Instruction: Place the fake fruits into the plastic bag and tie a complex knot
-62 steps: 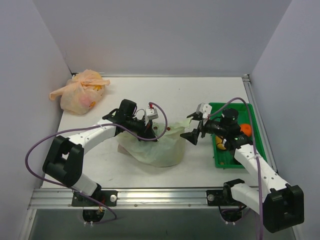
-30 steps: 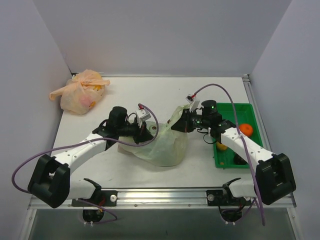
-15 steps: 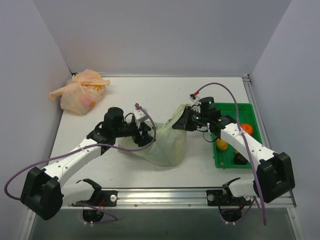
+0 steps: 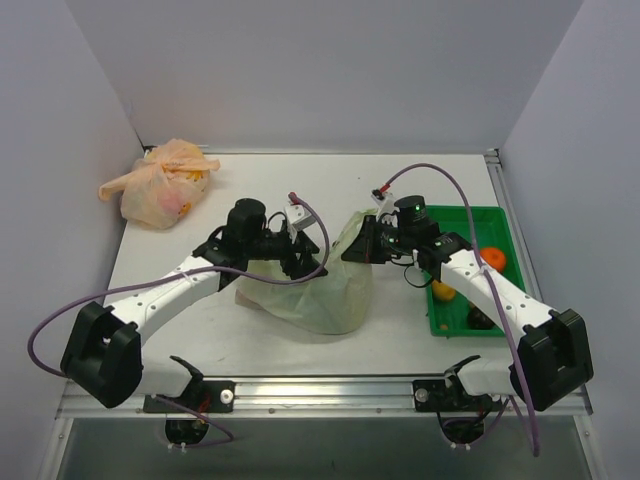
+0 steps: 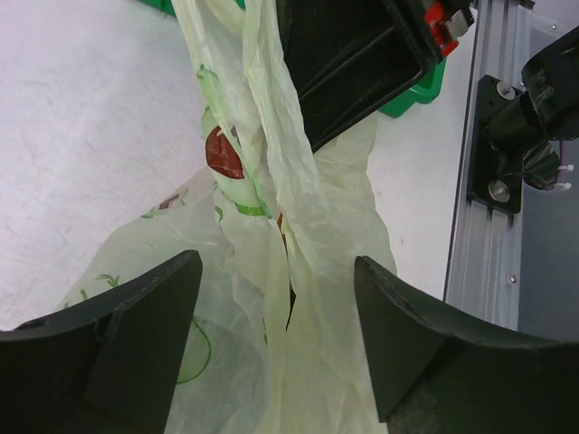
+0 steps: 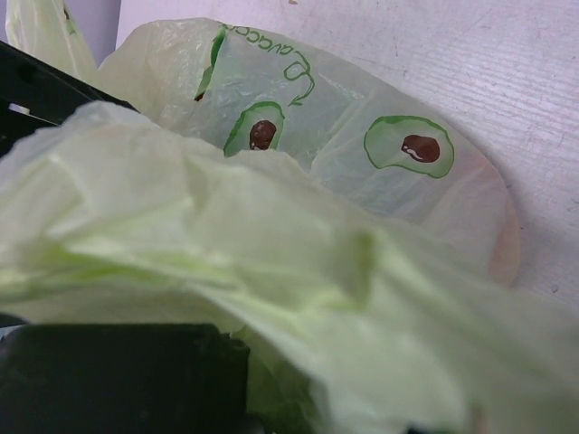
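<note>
Straddling the plastic bag (image 5: 312, 226), left gripper (image 5: 276, 271) gapes — right gripper (image 4: 352, 250) pinches its raised top.

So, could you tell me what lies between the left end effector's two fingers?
A gathered strand of the plastic bag runs between the open left end effector's fingers; the left wrist view shows it.

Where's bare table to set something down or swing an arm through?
Free: the far table strip between the peach bag and green tray; also the near patch between plastic bag and tray. Crowded: centre, left gripper and right gripper at the bag.
</note>
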Action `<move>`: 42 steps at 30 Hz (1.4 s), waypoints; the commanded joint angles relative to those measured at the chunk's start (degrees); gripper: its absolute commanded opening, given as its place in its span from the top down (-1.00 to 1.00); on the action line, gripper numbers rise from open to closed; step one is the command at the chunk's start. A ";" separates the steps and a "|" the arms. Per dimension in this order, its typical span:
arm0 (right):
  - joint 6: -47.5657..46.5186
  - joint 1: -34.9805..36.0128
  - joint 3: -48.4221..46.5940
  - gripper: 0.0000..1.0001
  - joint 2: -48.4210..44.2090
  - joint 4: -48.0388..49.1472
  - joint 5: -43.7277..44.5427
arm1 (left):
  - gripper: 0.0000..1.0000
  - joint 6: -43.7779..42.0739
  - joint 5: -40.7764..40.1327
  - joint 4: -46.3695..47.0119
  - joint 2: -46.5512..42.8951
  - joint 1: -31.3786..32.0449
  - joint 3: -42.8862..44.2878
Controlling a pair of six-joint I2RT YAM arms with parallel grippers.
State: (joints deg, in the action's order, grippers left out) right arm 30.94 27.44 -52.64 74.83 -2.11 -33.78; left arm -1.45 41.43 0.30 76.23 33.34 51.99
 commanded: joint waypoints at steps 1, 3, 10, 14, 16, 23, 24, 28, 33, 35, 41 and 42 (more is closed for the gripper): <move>-0.88 0.07 -2.20 1.00 -1.44 0.35 0.47 | -0.52 0.66 1.46 4.54 1.37 1.46 -0.04; -0.36 -0.02 -2.81 1.00 -1.09 0.44 -0.40 | 0.02 1.19 1.55 5.50 2.52 1.55 -0.31; 0.52 -1.42 -2.12 0.60 -1.96 1.05 -11.11 | 1.00 11.64 3.04 14.20 5.16 -0.03 -1.72; 5.08 -2.22 2.00 0.01 -3.46 4.29 -14.82 | 1.00 12.53 4.10 14.64 5.69 0.14 -1.10; 7.20 -2.22 3.07 -0.20 -3.81 7.89 -14.56 | 1.00 12.53 4.18 14.65 5.78 0.14 -1.19; 18.27 -1.78 4.48 -0.09 -0.74 17.74 -6.57 | 1.00 13.67 4.80 15.70 5.25 1.20 -2.50; 19.50 -1.60 4.22 -0.06 -0.30 18.10 -5.52 | 1.00 13.84 4.89 15.96 5.25 1.20 -2.68; 22.67 -0.81 3.69 -0.05 1.72 19.60 -3.93 | 1.00 13.85 4.98 16.75 5.25 1.55 -2.77; 21.63 0.50 3.43 -0.07 2.78 17.77 -1.30 | 1.00 13.67 5.41 17.19 5.16 1.81 -3.03; 21.44 0.77 3.77 -0.07 3.04 16.44 -0.59 | 1.00 13.50 5.77 17.55 5.07 1.99 -3.03; 20.92 2.00 2.99 0.99 4.45 16.61 -0.15 | 1.00 11.91 5.07 16.50 5.07 2.87 -2.68; 19.18 2.09 2.29 1.00 4.28 14.09 0.38 | 1.00 11.39 3.93 14.06 4.81 2.78 -2.33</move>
State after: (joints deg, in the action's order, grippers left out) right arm 52.07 28.82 -48.31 78.67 13.28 -35.29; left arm 11.27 45.01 13.85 81.97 35.57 48.93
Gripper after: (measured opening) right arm 0.041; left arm 0.028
